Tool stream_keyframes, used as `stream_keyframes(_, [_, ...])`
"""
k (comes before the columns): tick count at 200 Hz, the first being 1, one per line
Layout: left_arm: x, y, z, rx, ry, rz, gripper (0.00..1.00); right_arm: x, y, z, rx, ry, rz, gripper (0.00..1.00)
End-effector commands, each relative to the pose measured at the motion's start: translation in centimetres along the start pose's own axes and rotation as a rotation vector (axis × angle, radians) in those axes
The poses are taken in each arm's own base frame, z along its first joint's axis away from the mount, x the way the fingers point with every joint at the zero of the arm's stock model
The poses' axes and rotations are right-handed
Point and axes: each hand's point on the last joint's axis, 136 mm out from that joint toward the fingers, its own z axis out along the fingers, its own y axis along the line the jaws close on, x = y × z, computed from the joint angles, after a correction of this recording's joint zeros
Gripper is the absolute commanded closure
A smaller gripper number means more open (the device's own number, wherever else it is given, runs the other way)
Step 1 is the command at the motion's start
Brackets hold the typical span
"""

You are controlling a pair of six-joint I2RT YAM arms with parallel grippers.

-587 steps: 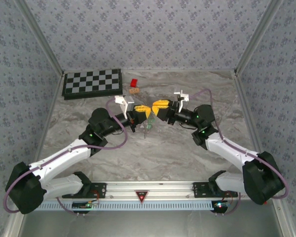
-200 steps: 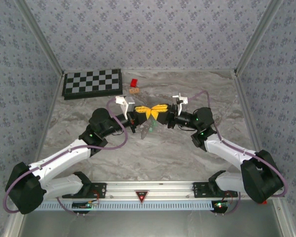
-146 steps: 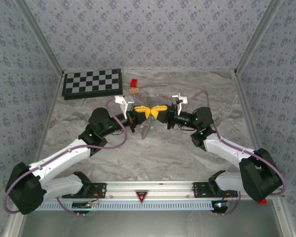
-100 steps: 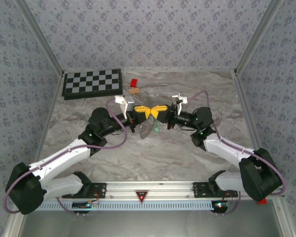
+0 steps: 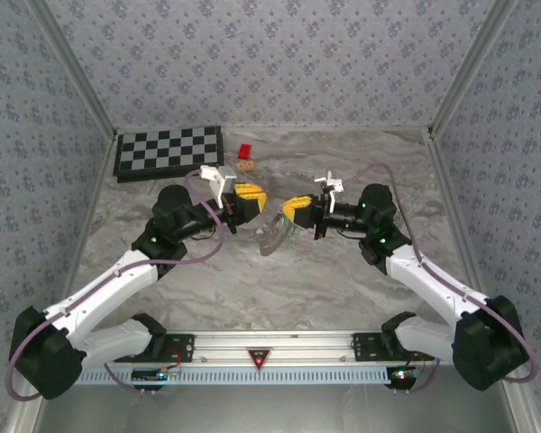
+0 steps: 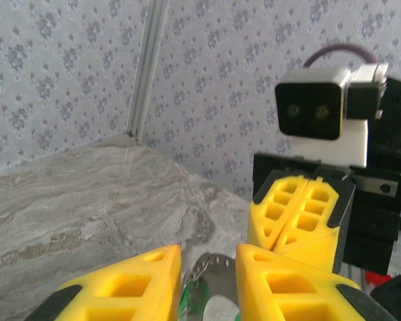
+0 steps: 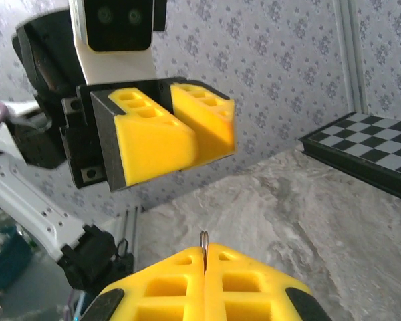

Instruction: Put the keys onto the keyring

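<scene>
In the top view's centre the right gripper (image 5: 288,213) is clamped shut on the keyring (image 5: 271,237), which hangs just below and left of it. The left gripper (image 5: 258,202), slightly parted and empty, sits just upper left of the ring. The keys (image 5: 287,235), probably the green flecks against the ring, are too small to count

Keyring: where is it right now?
In the top view the keyring hangs over the centre of the table, pinched by the right tool, with the left tool close beside.
</scene>
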Motion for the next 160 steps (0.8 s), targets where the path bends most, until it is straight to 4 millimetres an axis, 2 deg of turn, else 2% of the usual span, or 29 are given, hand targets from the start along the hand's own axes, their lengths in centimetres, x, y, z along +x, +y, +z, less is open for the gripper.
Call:
stream_keyframes(1, [-0.2,-1.2,-0.5,0.043,0.054,0.053,0.74,0.9,0.2,-0.4,0.014,0.101,-0.088,1.00])
stream_keyframes(20, [0.4,-1.3,-0.6,0.045,0.087,0.061,0.78,1.6,-0.1,-0.4,0.033,0.159,-0.111,1.00])
stream_keyframes(84, [3.3,-1.1,-0.5,0.046,0.214,0.100,0.78,2.7,-0.1,0.2,0.012,0.270,-0.137,1.00])
stream_keyframes(119, [5.1,-2.0,0.2,0.078,0.290,0.129,0.81,3.2,0.2,0.7,-0.020,0.305,-0.128,1.00])
stream_keyframes(160, [5.5,-2.0,0.5,0.081,0.311,0.137,0.81,3.1,0.6,0.9,-0.033,0.307,-0.136,1.00])
